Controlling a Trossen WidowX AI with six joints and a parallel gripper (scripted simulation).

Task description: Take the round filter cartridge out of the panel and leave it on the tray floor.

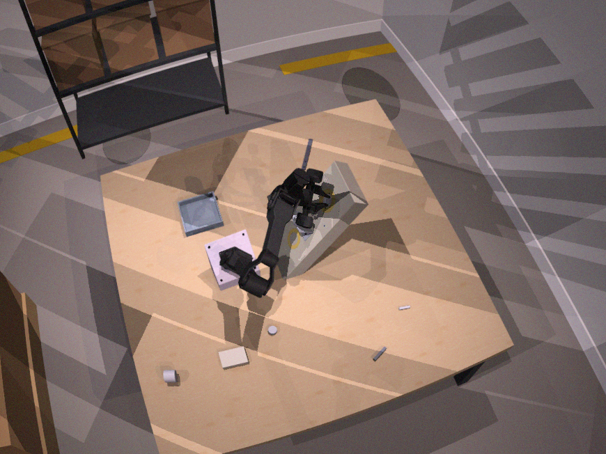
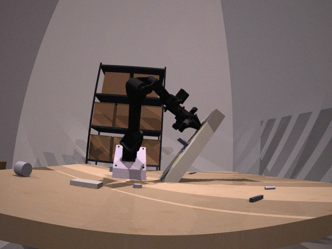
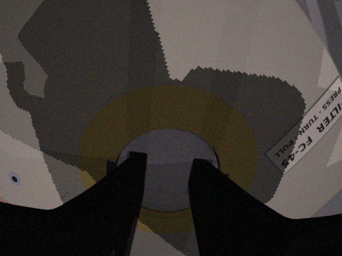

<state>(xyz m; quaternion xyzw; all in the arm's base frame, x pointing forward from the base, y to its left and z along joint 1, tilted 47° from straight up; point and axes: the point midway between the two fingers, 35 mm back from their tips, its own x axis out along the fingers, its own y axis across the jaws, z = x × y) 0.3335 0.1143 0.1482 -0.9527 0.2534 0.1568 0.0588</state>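
Observation:
The grey round filter cartridge sits inside a yellow ring on the tilted grey service panel. My gripper is pressed against the upper part of the panel face. Its two black fingers stand in the cartridge's face and are shut on it. The slots are hidden by the fingers. The blue-grey tray lies on the table to the left of the arm's base, well away from the panel.
A label is beside the ring. A second yellow ring and a small knob are lower on the panel. A cylinder, flat block, disc, dark bar and pin lie loose.

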